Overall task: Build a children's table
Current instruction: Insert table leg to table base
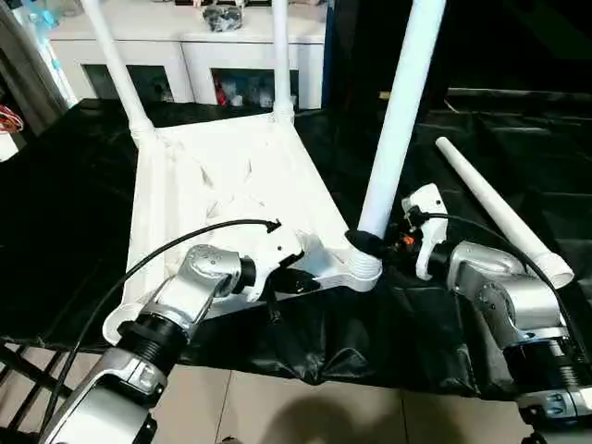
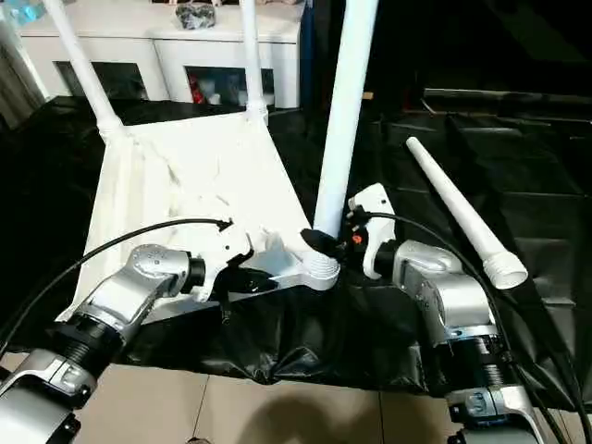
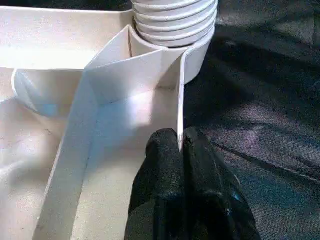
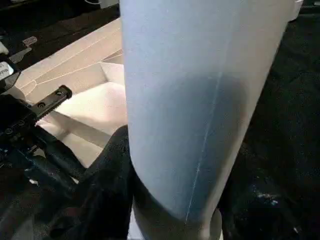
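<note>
- Silver forearms fill the near edge of our head views; our left gripper (image 1: 294, 280) is clenched on the near rim of the upturned tabletop (image 1: 222, 176), which lies on the black-draped table (image 1: 74, 213).
- Same views: our right gripper (image 2: 322, 242) grasps the near-right leg (image 1: 400, 111) just above its corner socket (image 1: 363, 268). Two far legs (image 1: 116, 65) already stand in their sockets; the fourth leg (image 1: 499, 211) lies loose on the cloth, to the right.
- Left wrist view: black fingers (image 3: 165, 165) pinch the thin rim wall, the ribbed socket collar (image 3: 175, 22) just beyond.
- Right wrist view: the leg's tube (image 4: 200, 100) sits between our fingers (image 4: 107, 185), with the left gripper visible beside the tabletop's ribs.
- We judge the third leg is being seated; whether it is fully home we cannot tell. Next we would press it down while the left holds the top steady, then fetch the loose leg.
- A white cabinet (image 1: 185, 55) stands behind; the standing leg and our own cables crowd the reach toward the loose one.
</note>
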